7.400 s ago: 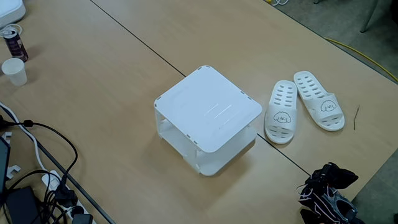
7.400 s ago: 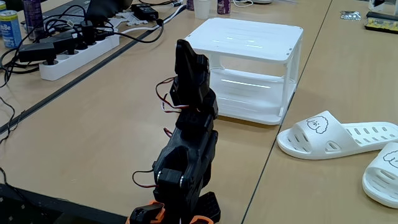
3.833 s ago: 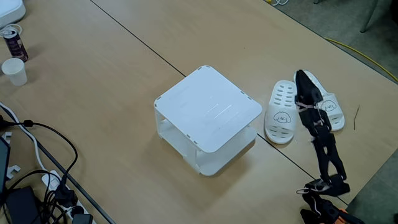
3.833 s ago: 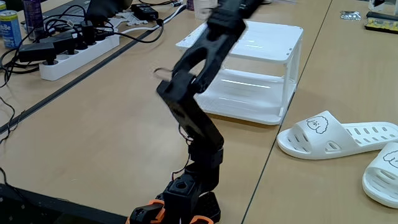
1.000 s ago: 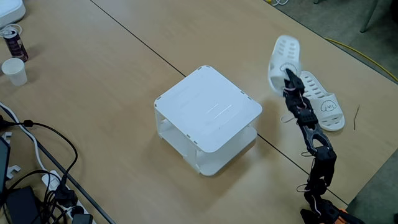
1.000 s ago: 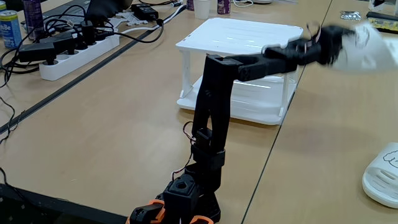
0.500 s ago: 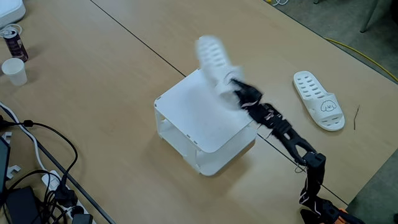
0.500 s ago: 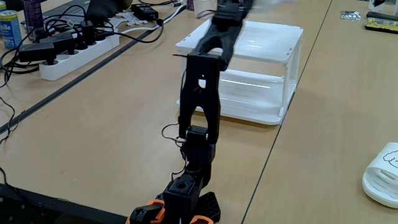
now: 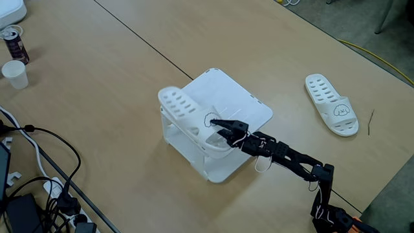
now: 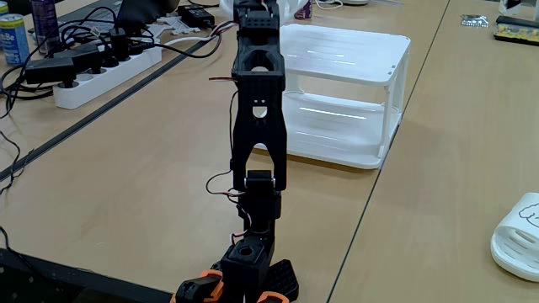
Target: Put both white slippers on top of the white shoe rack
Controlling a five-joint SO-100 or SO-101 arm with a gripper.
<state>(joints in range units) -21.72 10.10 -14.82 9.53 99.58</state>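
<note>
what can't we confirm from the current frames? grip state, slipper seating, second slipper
- Grip: in a fixed view the gripper sits at the first slipper's strap, too small to tell whether it is open or shut.
- Seating: the slipper is in the air over the shoe rack's edge; whether it will rest flat cannot be told. In a fixed view the arm hides it.
- Second slipper: cut off by the right edge in a fixed view.

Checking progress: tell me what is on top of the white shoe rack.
One white slipper is held in the air over the edge of the white shoe rack top, with the claw at its strap end. The claw hides its grip there. The other slipper lies on the table.
</note>
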